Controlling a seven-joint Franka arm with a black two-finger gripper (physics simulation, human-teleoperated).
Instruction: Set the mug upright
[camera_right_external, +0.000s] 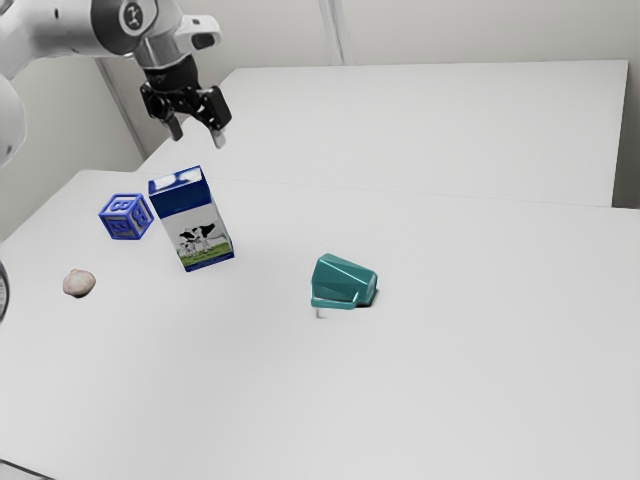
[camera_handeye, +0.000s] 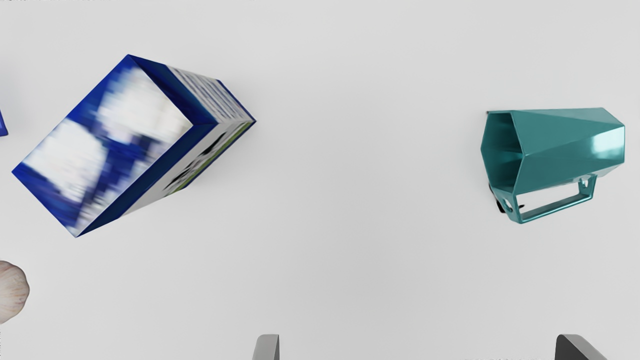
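Two fingers (camera_handeye: 268, 349) stand wide open with nothing between them, well above the worktop (camera_right_external: 450, 400) in the upper left of the exterior frame. From them the teal mug (camera_right_external: 343, 280) lies down and to the right, just below the middle of that frame, on its side, so it has yet to be stood up. Its long axis runs roughly along the line from one fingertip to the other; pinching across the body would, I judge, want about a quarter turn of the hand. The mouth faces the frame's left, the base its right, and the handle (camera_handeye: 555, 207) sits along the side toward the frame's lower edge. Outward from the fingers I count one milk carton (camera_right_external: 198, 225), standing left of the mug and well apart from it, one blue letter block (camera_right_external: 126, 217) just beside the carton, one pale bulb, likely garlic (camera_right_external: 79, 283), farther left and lower, and one mug.
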